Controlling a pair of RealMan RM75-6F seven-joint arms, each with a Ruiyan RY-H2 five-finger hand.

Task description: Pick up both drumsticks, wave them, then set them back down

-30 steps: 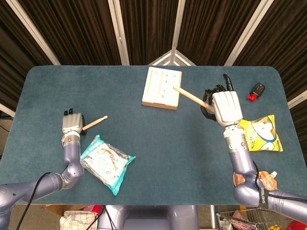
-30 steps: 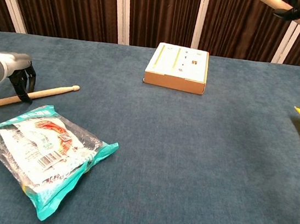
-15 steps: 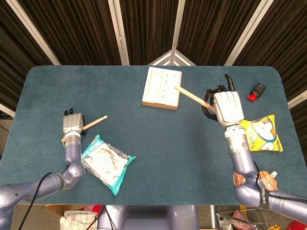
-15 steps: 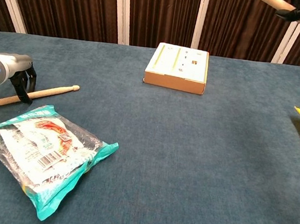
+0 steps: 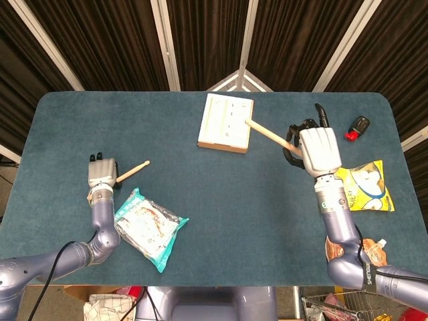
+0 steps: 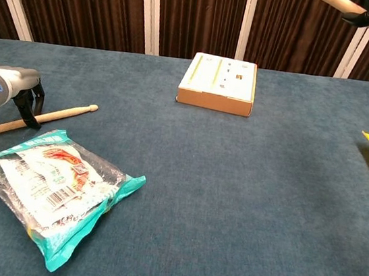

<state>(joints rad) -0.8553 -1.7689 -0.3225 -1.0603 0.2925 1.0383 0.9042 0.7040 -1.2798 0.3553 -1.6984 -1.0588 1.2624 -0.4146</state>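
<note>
The left hand (image 5: 101,172) sits low at the table's (image 5: 221,200) 9 o'clock side, fingers down around the butt half of the left stick (image 6: 32,118). That stick lies flat on the cloth in the chest view, so the grasp looks closed around it, not yet lifting. Its long axis runs from the hand toward 2 o'clock, tip (image 5: 145,163) pointing at the box (image 5: 226,122); the snack bag (image 5: 148,227) lies just beside the hand at 5 o'clock.

The right hand (image 5: 317,148), at the 3 o'clock side, grips the right stick (image 5: 269,135) up off the table. Its shaft points toward 10 o'clock, with the tip over the box's right edge.

My judgement: the left stick must rise straight up, clear of the bag.
</note>
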